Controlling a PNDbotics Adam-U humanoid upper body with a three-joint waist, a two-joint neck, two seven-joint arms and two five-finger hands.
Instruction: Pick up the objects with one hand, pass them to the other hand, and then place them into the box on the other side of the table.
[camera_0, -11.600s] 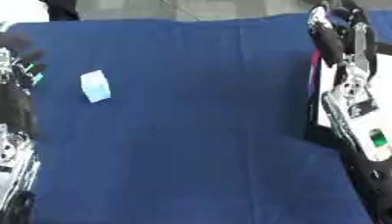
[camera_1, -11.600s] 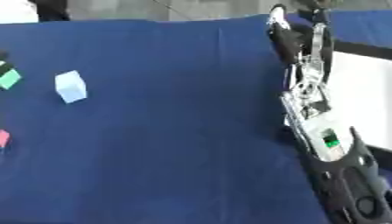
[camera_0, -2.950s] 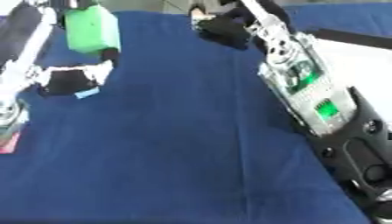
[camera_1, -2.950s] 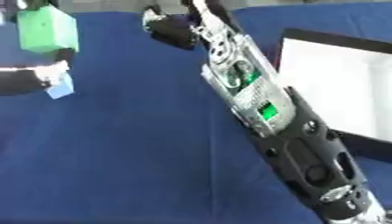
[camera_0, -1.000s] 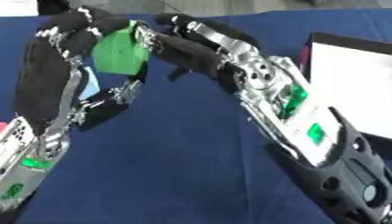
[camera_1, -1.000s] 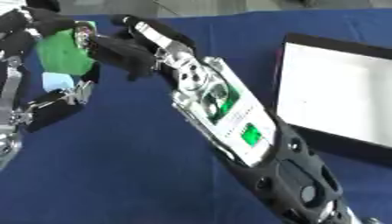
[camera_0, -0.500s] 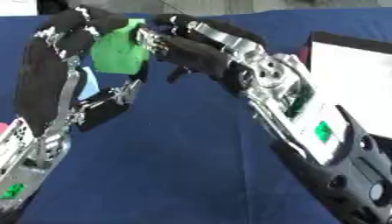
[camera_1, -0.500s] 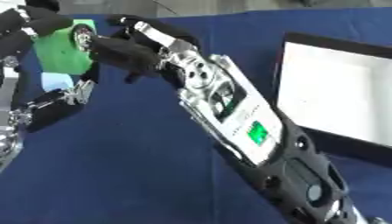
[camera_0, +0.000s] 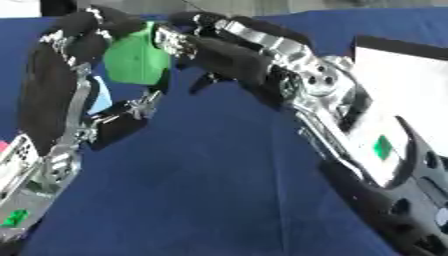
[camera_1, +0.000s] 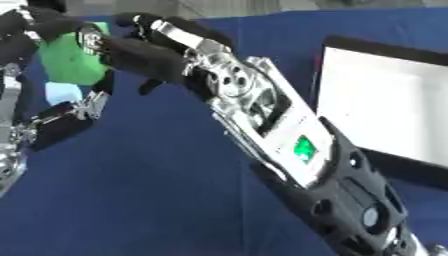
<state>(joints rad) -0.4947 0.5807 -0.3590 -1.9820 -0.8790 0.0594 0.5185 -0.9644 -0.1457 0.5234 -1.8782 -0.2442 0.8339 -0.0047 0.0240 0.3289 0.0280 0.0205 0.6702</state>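
A blue cloth (camera_0: 210, 190) covers the table

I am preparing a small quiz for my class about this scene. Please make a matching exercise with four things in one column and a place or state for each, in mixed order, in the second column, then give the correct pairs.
Things:
1. green block
2. light blue block
3. box
4. right hand

Places or states:
A. lying on the blue cloth, behind the left arm
B. white inside, at the right of the table
C. held up in the left hand
D. reaching across to the green block

Pairs: 1-C, 2-A, 3-B, 4-D
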